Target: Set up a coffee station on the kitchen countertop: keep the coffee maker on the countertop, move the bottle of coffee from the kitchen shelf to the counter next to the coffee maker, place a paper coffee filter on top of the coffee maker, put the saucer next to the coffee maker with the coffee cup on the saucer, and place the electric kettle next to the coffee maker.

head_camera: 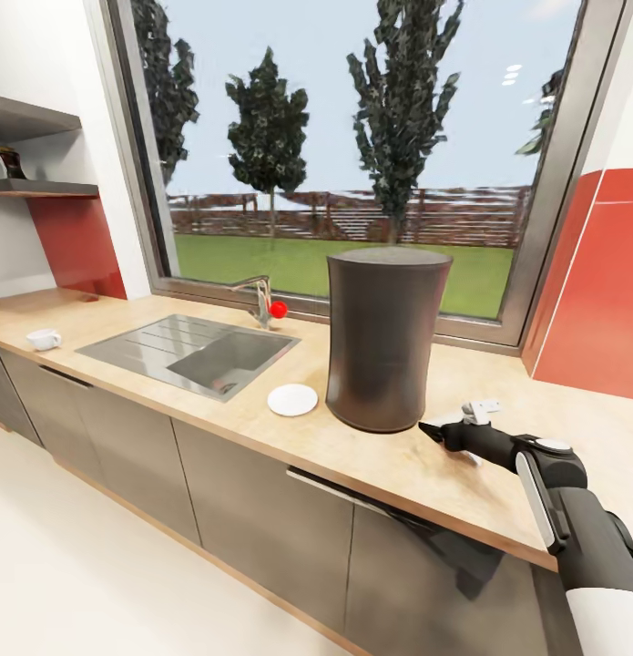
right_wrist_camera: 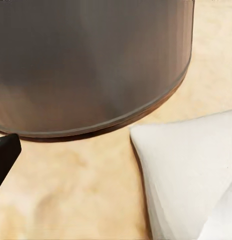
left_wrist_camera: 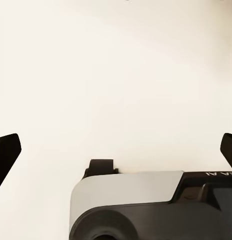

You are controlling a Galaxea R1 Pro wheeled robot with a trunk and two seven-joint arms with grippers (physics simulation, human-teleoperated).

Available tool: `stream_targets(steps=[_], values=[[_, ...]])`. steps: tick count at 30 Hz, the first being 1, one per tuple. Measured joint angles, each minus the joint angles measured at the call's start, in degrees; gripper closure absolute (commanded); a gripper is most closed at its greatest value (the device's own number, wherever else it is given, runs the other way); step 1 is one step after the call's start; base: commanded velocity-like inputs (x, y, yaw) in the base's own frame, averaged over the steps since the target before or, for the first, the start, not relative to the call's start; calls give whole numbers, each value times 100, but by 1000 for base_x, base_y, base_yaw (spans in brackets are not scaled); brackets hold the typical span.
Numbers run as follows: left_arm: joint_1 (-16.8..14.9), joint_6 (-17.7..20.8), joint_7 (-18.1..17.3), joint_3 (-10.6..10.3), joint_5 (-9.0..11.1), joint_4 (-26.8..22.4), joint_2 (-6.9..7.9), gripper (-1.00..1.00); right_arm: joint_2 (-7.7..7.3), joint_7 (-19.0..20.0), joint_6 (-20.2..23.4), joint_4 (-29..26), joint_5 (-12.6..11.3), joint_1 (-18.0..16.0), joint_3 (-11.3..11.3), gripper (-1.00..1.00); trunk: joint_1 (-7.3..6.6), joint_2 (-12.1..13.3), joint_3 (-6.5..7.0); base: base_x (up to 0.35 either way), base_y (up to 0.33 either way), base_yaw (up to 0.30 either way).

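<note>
My right tool sits low over the tabletop, just right of the coffee maker's base. Its dark tip points at the machine, but I cannot tell how wide it is or whether it touches anything. In the right wrist view one black finger shows at the edge, the machine's base fills the space ahead, and the white filter lies on the wood just beside it. My left tool is spread wide and holds nothing, with both fingertips at the frame edges over a pale surface.

The saucer lies flat just left of the machine, between it and the sink. The cup stands well apart, beyond the sink's far side. The faucet with a red knob rises behind the sink. A large window backs the tabletop, red panels flank it, and a shelf hangs on the left wall.
</note>
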Motion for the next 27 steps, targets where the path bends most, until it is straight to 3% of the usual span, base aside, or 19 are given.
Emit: stream_targets(steps=[11,12,16,18,27], values=[[0,-2,-3,0,0,-1,1,-100,0,0,0,-2,0,0,1,-100,1,0,0,7,7,0],[0,-1,-3,0,0,-1,2,-100,0,0,0,-2,0,0,0,100,1,0,0,0,0,0],[0,-2,2,0,0,-1,4,-100,0,-1,-1,-3,0,0,-1,100,1,0,0,0,0,0],[1,0,1,1,0,-2,4,-100,-2,-1,-40,2,111,-1,-7,100,1,0,0,0,0,0],[0,-6,0,0,0,-1,2,-100,0,11,-7,-3,37,0,-7,100,1,0,0,0,0,0]])
